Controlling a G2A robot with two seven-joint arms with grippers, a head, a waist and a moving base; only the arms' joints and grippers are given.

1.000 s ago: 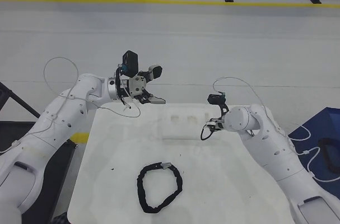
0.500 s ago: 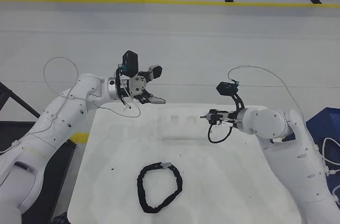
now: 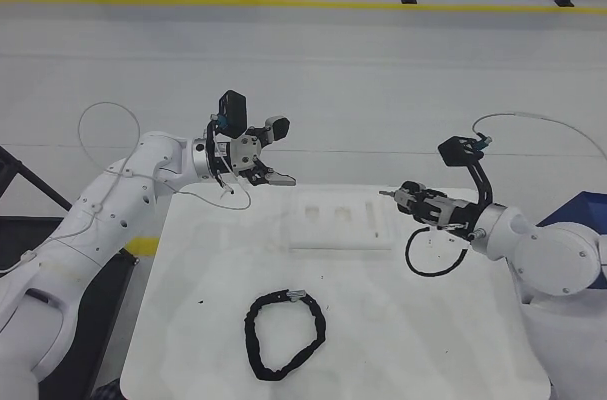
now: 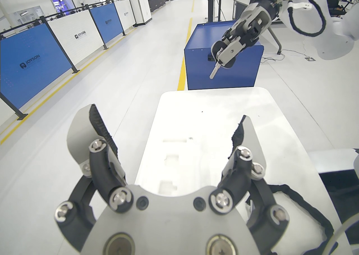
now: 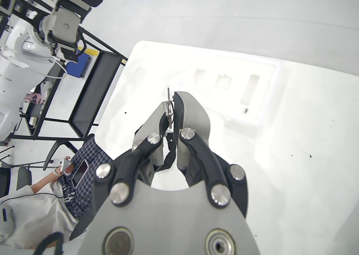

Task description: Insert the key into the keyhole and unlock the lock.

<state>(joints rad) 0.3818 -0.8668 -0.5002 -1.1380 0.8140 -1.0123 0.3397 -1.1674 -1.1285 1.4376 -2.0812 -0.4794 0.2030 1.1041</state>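
A black chain lock (image 3: 285,334) lies coiled on the white table (image 3: 403,330), near its front edge. My right gripper (image 3: 401,195) hovers above the table's far right part, just right of the white foam tray (image 3: 338,225). It is shut on a small metal key (image 4: 214,72), whose blade pokes out beyond the fingertips (image 5: 179,104). The key ring (image 5: 168,108) is pinched between the pads. My left gripper (image 3: 281,153) hangs over the table's far left corner, open and empty, with both pads (image 4: 98,124) spread wide.
The foam tray (image 5: 269,93) has three rectangular cutouts and sits at the back middle of the table. A blue bin (image 4: 224,70) stands on the floor beyond the table's right end. A black metal rack (image 5: 92,93) stands off the left side.
My right arm has drawn back to the right, away from the foam tray, carrying the key. The left arm and the chain lock have stayed put.
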